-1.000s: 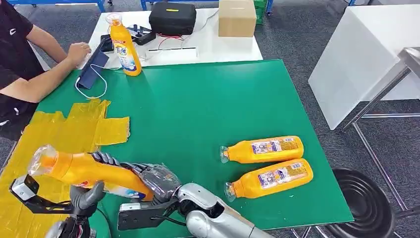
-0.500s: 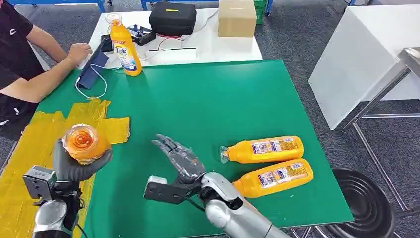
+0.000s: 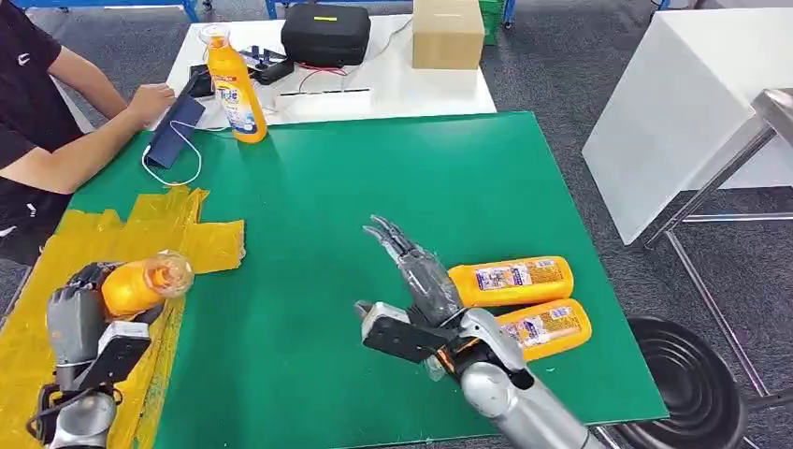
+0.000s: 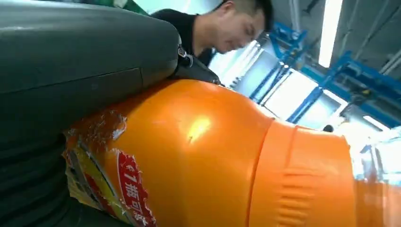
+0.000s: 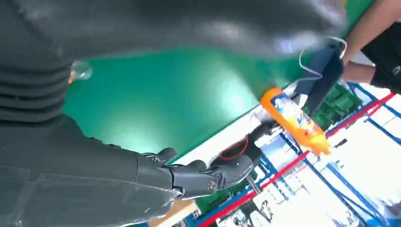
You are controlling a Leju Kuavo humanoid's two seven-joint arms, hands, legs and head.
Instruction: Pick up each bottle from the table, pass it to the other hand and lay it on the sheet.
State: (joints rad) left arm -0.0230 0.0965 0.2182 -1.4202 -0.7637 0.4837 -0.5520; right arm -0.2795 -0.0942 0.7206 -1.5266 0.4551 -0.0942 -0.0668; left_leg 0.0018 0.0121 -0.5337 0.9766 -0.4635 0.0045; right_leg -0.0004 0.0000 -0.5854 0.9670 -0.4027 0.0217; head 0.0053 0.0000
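L hand (image 3: 79, 313) fingers clamped on bottle (image 3: 140, 283), right over yellow sheet (image 3: 140, 234), neck pointing to bench middle. R hand (image 3: 418, 273) fingers apart, holding nothing.

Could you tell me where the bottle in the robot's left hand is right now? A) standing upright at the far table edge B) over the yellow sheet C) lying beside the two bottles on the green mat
B: the left hand grips the orange bottle above the yellow sheet.
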